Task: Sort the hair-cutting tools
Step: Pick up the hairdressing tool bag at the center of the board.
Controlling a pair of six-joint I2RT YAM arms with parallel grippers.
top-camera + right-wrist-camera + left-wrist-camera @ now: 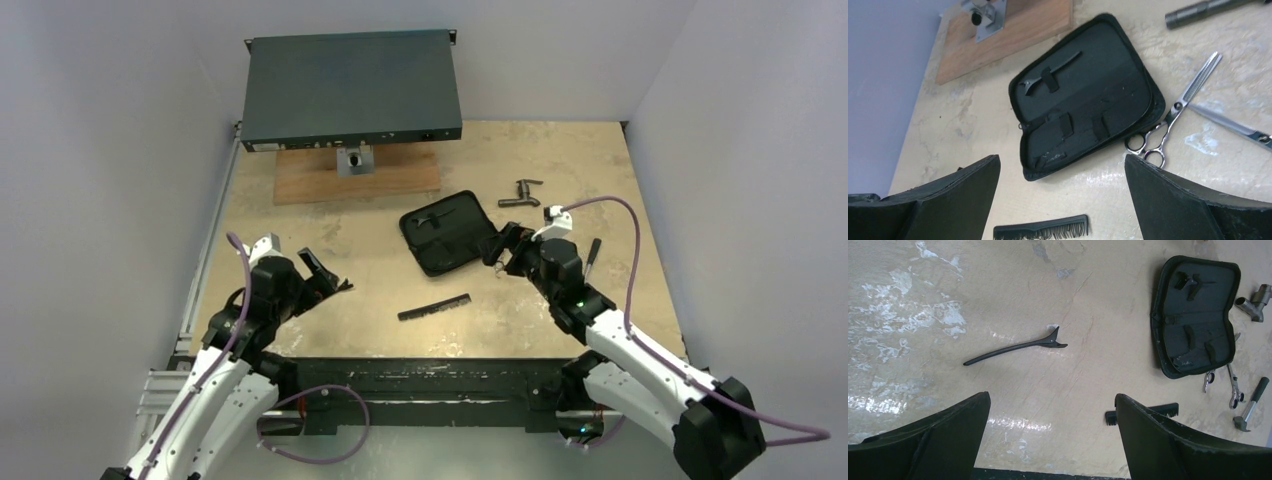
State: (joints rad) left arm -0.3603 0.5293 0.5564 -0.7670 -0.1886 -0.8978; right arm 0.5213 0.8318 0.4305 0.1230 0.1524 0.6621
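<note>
Scissors [1176, 106] lie closed just beside the open black case [1088, 95]. The comb [434, 307] lies near the case. The clip [1015, 346] lies in front of the left gripper [1052, 399]. The left gripper and the right gripper [1062, 160] both have their fingers wide apart, holding nothing.

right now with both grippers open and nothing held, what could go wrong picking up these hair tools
The silver scissors lie closed, handles at the edge of the open black zip case; the right gripper could catch the blades or shove the case.
The thin black clip lies flat on the table, so the left gripper may slip off it.
The small hammer beside the scissors could be grabbed by mistake.
</note>
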